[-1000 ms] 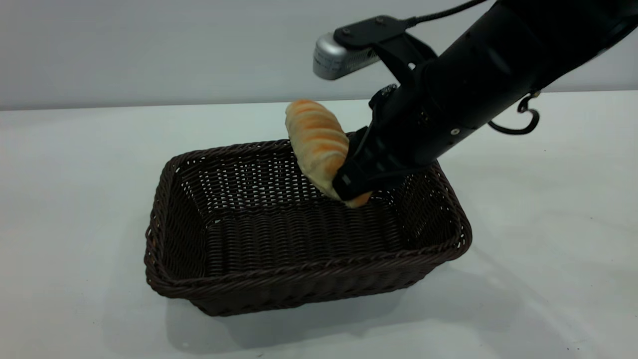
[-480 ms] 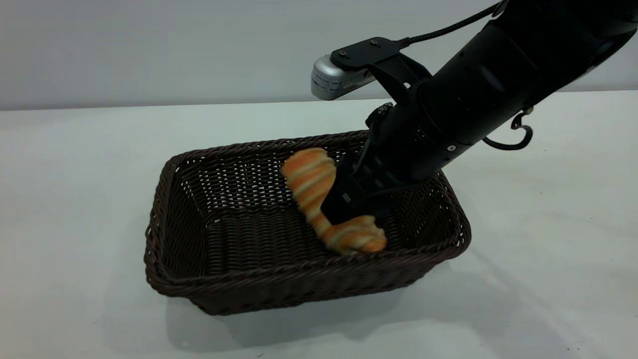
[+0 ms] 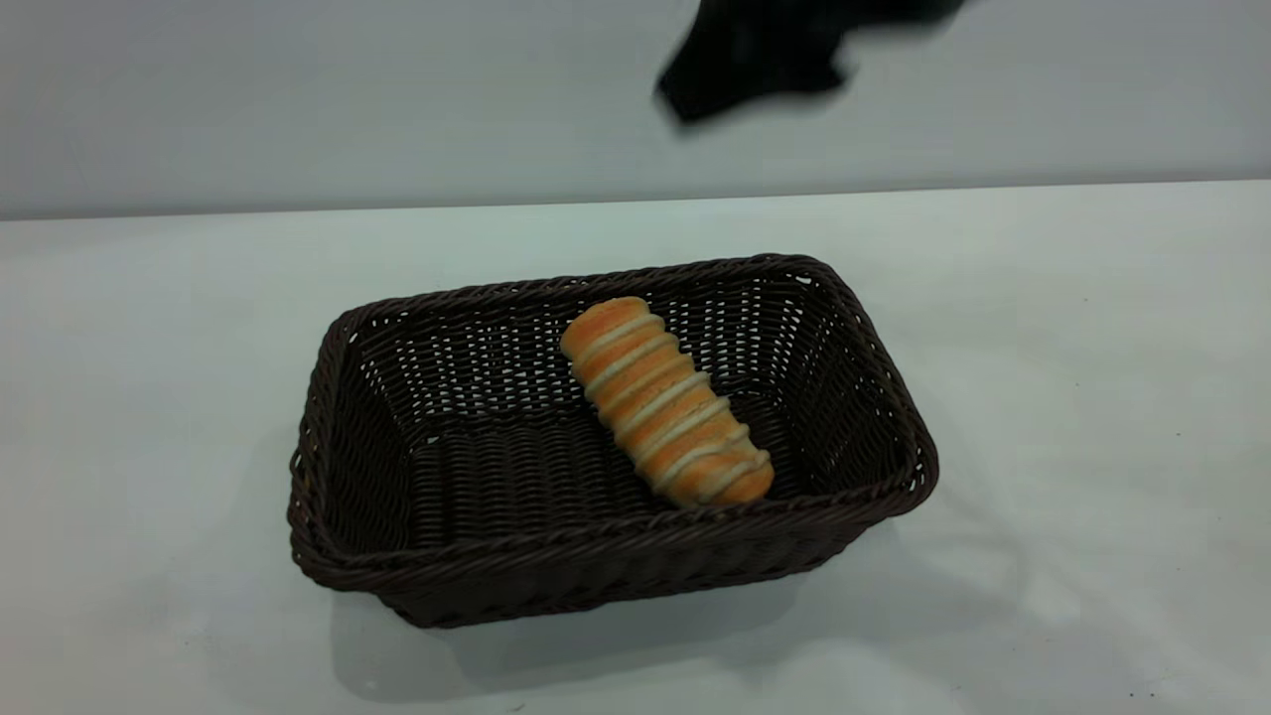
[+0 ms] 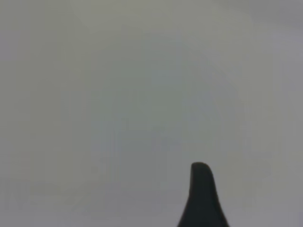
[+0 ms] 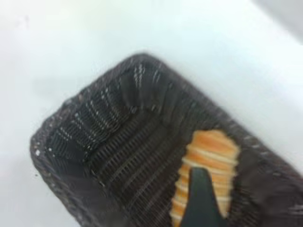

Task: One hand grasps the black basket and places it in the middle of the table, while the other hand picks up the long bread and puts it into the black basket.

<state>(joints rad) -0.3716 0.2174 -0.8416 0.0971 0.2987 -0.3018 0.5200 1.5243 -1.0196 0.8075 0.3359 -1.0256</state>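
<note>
One long bread (image 3: 663, 401) in black basket (image 3: 397, 576)

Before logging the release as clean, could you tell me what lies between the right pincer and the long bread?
Nothing: in the exterior view the right pincer hangs high above the black basket, with only open air down to the long bread inside.

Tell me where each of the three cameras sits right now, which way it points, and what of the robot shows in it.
Exterior: outside the rig, looking down at the black basket on the table, the long bread inside; the right gripper blurs at the top edge.
Left wrist: faces a bare pale surface; only one left finger shows.
Right wrist: looks down into the basket at the bread; one finger shows.
Shared: exterior and right wrist both show basket and bread.
</note>
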